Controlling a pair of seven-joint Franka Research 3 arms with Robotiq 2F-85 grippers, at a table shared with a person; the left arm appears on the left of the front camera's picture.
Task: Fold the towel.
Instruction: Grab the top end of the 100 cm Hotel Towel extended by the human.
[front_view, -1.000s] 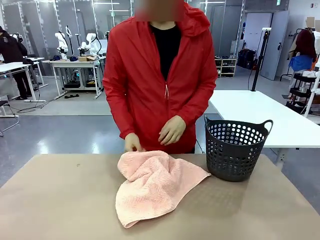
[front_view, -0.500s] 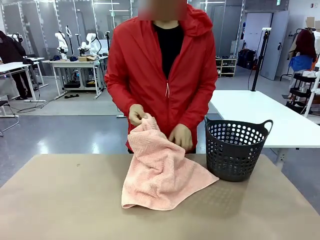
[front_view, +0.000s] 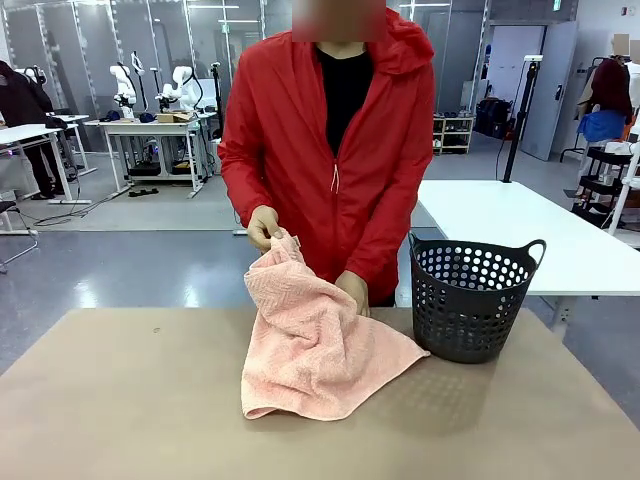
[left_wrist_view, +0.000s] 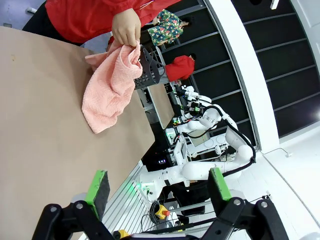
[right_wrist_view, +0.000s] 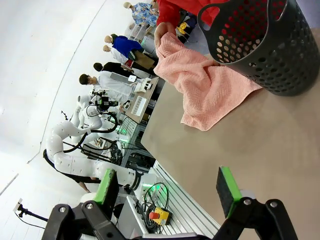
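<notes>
The basket (front_view: 470, 300) stands on the desk (front_view: 120, 400). The towel (front_view: 315, 350) lies just left of the basket. The person (front_view: 330, 150) stands behind the basket, to its left.

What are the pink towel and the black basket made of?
Towel: looks like soft cotton-type terry cloth, matte and fuzzy. It droops in folds and shows a zigzag weave.
Basket: probably moulded plastic, dull and dark. Its wall keeps a stiff shape, with neat rows of round holes and moulded handles.

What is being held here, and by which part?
The towel: one hand pinches its raised top corner, and the other hand seems to hold an edge lower down.
</notes>
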